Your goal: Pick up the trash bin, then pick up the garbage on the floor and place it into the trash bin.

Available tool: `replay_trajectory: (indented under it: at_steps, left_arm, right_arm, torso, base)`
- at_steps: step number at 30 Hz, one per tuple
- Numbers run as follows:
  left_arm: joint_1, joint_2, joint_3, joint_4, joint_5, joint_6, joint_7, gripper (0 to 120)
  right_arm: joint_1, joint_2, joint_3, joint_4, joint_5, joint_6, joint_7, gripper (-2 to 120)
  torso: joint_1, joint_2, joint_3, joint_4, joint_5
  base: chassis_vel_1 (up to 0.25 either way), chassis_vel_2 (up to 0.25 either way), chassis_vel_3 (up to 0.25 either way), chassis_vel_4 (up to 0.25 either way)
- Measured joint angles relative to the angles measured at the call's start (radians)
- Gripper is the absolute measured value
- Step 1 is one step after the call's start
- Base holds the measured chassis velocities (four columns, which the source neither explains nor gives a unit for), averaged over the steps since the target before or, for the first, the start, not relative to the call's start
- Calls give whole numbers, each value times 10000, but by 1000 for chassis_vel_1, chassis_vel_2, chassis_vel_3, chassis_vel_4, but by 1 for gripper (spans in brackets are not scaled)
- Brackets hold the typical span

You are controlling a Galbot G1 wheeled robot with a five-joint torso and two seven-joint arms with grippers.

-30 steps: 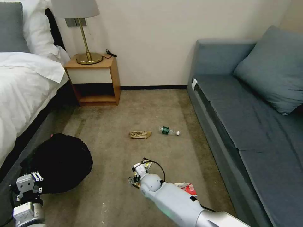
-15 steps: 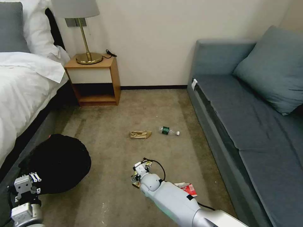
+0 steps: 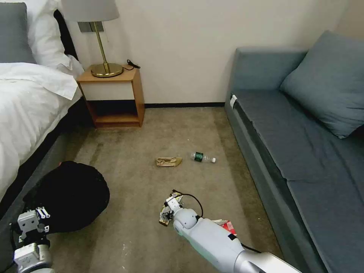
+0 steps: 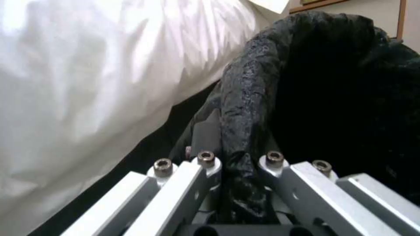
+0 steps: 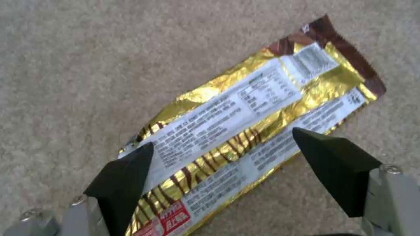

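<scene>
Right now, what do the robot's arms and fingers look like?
The right arm is smooth silver-grey with a looping black cable. Its right gripper has black wedge-shaped fingers. The left gripper has flat silver metal bars with small round bolts.

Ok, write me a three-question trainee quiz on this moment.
1. True or false: the left tool is clamped on the trash bin's black liner.
2. The open right tool straddles which item? A gold wrapper B tan paper bag C clear bottle
3. Fill in: the red-and-white packet lies beside the right ____.

Key: 1 true; 2 A; 3 arm.
</scene>
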Motion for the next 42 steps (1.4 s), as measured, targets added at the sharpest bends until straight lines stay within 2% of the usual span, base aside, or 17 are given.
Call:
replay_trajectory:
  at_steps: [13, 16, 18, 20, 22, 25, 26, 32, 42]
  left_arm:
    - [-28, 89, -53, 89, -150, 15, 0, 4]
    - [-30, 117, -72, 126, -175, 3, 0, 4]
    - [-32, 119, -75, 127, -179, 2, 0, 4]
    - [-37, 124, -77, 127, -192, -1, 0, 4]
    - [-37, 124, -77, 127, -196, -1, 0, 4]
    - [-26, 125, -77, 124, -221, -14, 0, 4]
    - [-26, 125, -77, 124, -221, -14, 0, 4]
    - [-2, 109, -70, 93, -222, -54, 3, 4]
    - [138, 39, -62, -63, -196, -142, 25, 4]
  right_arm:
    - [-27, -119, 83, -204, -165, -86, -488, 79]
    - [-64, -114, 119, -206, -196, -87, -621, 64]
    - [-73, -113, 123, -198, -198, -87, -636, 62]
    - [-117, -120, 130, -149, -203, -84, -686, 51]
    - [-128, -129, 131, -135, -203, -82, -696, 46]
    - [-166, -198, 194, -68, -209, -66, -720, 30]
    - [-166, -198, 194, -68, -209, -66, -720, 30]
    - [-187, -337, 245, 72, -215, -63, -721, 11]
    - [-372, -847, 470, 1068, -183, -77, -711, 10]
  torso:
    - [0, 0, -1, 1, 2]
    - [0, 1, -1, 0, 2]
    - [0, 1, -2, 1, 2]
    - [0, 1, -1, 2, 3]
    - [0, 1, 0, 3, 4]
    - [0, 1, 0, 4, 0]
    - [0, 1, 0, 4, 0]
    - [0, 0, 1, -3, -4]
    - [0, -1, 3, -4, -2]
  base:
    - [0, 0, 0, 0]
    - [0, 0, 0, 0]
    - [0, 0, 0, 0]
    - [0, 0, 0, 0]
    - [0, 0, 0, 0]
    - [0, 0, 0, 0]
    - [0, 0, 0, 0]
    - [0, 0, 0, 0]
    - [0, 0, 0, 0]
